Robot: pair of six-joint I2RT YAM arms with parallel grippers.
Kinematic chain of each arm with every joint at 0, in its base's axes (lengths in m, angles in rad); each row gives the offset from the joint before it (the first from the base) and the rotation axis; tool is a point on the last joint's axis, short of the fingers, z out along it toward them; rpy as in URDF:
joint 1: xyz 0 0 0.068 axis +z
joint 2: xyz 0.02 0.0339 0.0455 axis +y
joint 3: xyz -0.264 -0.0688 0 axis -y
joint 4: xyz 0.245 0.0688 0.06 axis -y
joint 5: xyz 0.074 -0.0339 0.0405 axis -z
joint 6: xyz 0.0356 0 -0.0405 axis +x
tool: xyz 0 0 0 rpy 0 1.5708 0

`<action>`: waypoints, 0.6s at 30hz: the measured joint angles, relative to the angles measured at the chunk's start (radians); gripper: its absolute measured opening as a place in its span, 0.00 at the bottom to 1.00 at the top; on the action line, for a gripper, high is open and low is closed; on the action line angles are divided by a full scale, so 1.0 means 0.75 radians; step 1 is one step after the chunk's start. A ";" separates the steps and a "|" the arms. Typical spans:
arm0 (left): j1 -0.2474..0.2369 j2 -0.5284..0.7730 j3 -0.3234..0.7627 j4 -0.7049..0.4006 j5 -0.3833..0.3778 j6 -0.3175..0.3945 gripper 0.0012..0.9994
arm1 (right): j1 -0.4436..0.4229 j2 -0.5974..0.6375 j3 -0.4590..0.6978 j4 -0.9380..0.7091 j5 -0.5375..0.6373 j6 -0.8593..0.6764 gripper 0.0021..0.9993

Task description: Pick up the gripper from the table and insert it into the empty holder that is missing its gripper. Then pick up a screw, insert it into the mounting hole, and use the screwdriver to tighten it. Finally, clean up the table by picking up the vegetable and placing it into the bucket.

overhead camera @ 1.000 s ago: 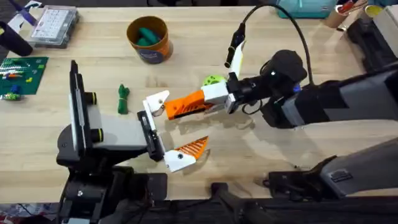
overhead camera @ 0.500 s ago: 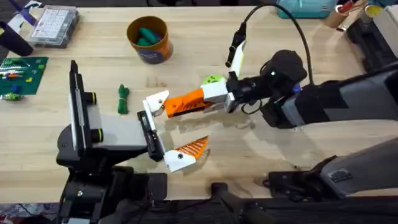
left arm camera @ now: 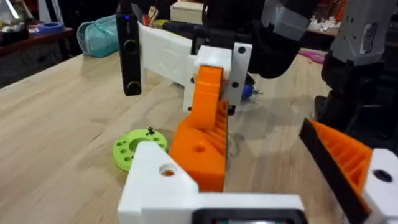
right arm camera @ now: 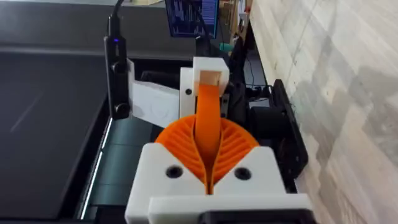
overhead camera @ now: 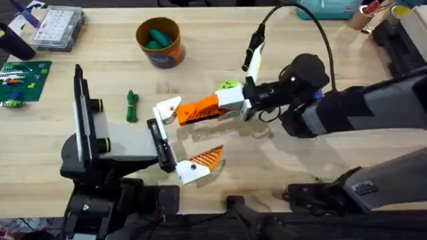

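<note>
My right gripper [overhead camera: 225, 105] is shut on the orange ribbed gripper [overhead camera: 197, 111]. It holds the piece level, with the far end against the white empty holder [overhead camera: 167, 108] on my left arm. In the right wrist view the gripper [right arm camera: 208, 102] runs from my pads [right arm camera: 233, 146] to the holder [right arm camera: 208, 71]. My left gripper [overhead camera: 180, 139] stands open, its other orange finger [overhead camera: 203, 159] nearer the front edge. A dark screw [left arm camera: 150, 130] stands on a lime-green disc [left arm camera: 132, 147]. The vegetable [overhead camera: 132, 105] lies left of the holder. The bucket [overhead camera: 160, 41] stands at the back. The screwdriver is partly hidden behind my right gripper.
Teal pieces lie inside the bucket. A clear parts box [overhead camera: 59, 27] and a green board [overhead camera: 23, 80] sit at the far left. A black cabled device [overhead camera: 253, 50] rides above my right gripper. Bare wood stretches to the right of the bucket.
</note>
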 joint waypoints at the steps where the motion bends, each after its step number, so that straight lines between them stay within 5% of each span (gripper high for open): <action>1: 0.000 0.000 0.000 0.000 0.000 0.000 0.99 | 0.003 0.000 0.000 0.000 0.002 -0.002 0.01; 18: 0.000 0.000 0.000 0.002 -0.010 0.001 0.99 | 0.045 0.000 0.022 -0.056 0.065 -0.057 0.01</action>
